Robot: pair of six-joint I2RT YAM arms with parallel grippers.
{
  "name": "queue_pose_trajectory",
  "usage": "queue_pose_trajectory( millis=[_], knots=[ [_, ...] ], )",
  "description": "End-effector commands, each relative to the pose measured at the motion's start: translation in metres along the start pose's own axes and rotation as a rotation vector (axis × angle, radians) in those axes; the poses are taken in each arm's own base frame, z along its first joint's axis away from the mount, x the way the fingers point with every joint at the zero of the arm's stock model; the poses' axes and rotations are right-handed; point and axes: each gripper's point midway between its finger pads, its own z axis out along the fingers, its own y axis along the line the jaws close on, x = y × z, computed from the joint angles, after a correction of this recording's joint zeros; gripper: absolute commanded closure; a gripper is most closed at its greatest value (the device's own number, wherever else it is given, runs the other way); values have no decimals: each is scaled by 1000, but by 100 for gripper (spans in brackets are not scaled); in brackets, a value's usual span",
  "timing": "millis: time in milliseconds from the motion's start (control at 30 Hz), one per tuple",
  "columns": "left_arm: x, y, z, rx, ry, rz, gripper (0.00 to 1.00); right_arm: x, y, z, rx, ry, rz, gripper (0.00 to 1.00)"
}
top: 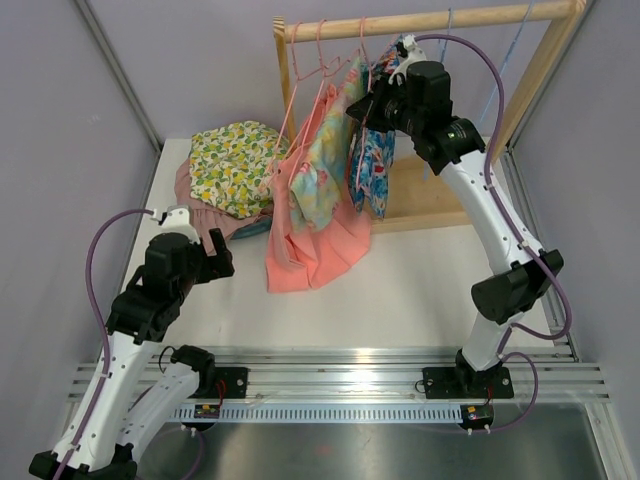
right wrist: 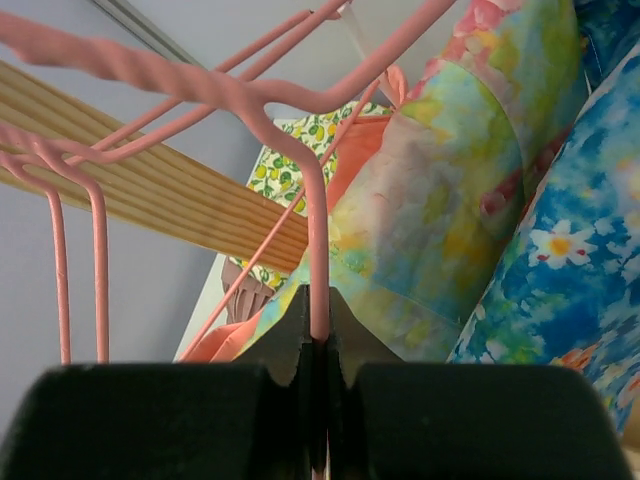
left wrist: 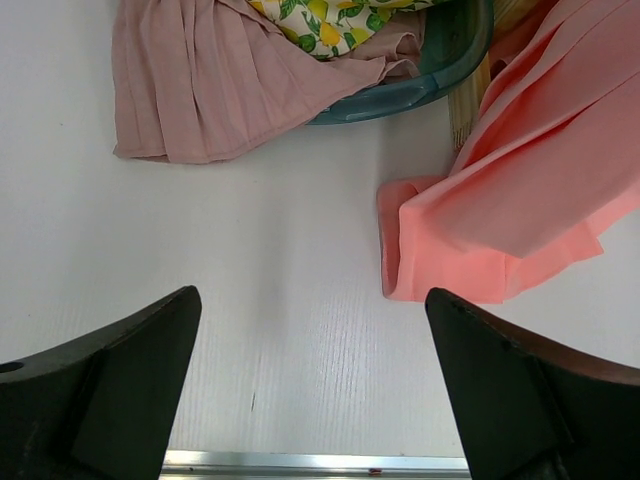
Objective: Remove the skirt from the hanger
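Note:
Three skirts hang from pink wire hangers on a wooden rail point(top: 440, 19): a salmon pleated skirt point(top: 320, 235) whose hem rests on the table, a pastel floral skirt point(top: 325, 160) and a blue floral skirt point(top: 375, 165). My right gripper point(top: 372, 103) is up by the hangers, shut on a pink hanger wire point(right wrist: 318, 250), with the pastel floral skirt point(right wrist: 450, 200) just behind it. My left gripper point(top: 218, 252) is open and empty, well above the table, left of the salmon hem point(left wrist: 480, 240).
A teal basket point(left wrist: 445, 80) at the back left holds a lemon-print cloth point(top: 232, 165) and a dusty pink pleated skirt point(left wrist: 220, 80) that spills onto the table. The wooden rack's right post point(top: 540, 75) slants down. Blue hangers point(top: 500, 70) hang at the right.

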Motion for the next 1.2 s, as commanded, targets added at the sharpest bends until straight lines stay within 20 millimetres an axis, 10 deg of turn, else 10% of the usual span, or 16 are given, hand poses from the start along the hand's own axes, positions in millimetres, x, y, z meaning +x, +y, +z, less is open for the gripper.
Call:
queue_pose_trajectory(
  millis=[0, 233, 400, 700, 1167],
  knots=[
    [-15, -16, -4, 89, -62, 8, 1, -47, 37, -50, -53, -118, -50, 100],
    [-60, -63, -21, 228, -145, 35, 1, -64, 71, -111, -125, -138, -23, 100],
    [-110, -163, -77, 473, -268, 152, 1, -64, 84, -153, -170, -160, 10, 100],
    [-77, -303, -107, 744, -307, 288, 1, -51, 96, -208, -215, -150, 55, 100],
    [-24, -358, -139, 943, -267, 331, 1, -37, 88, -245, -189, -164, 46, 100]
  ],
)
